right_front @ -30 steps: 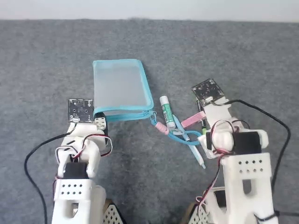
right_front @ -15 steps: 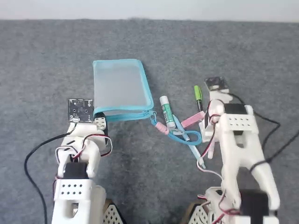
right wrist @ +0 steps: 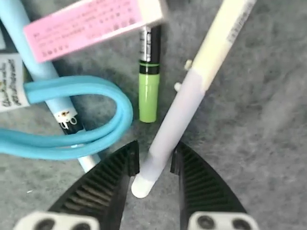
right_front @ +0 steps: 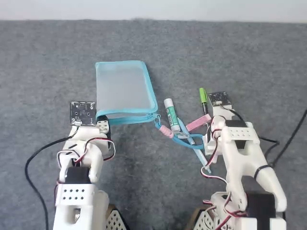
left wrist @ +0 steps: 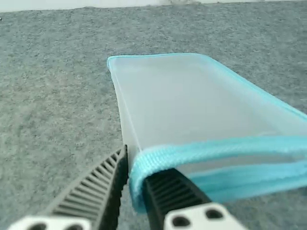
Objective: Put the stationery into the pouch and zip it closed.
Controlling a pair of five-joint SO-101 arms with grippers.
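Right wrist view: pale pen (right wrist: 192, 91) points lengthwise into end effector (right wrist: 152, 165)

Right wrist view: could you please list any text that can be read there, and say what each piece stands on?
No text here can be read.
On the pink eraser: lines of dark print, too blurred to read.
On the white label: script lettering, cut off and blurred.
On the green highlighter: marks on its black band, too small to read.
On the pale pen: fine print along the barrel, too small to read.
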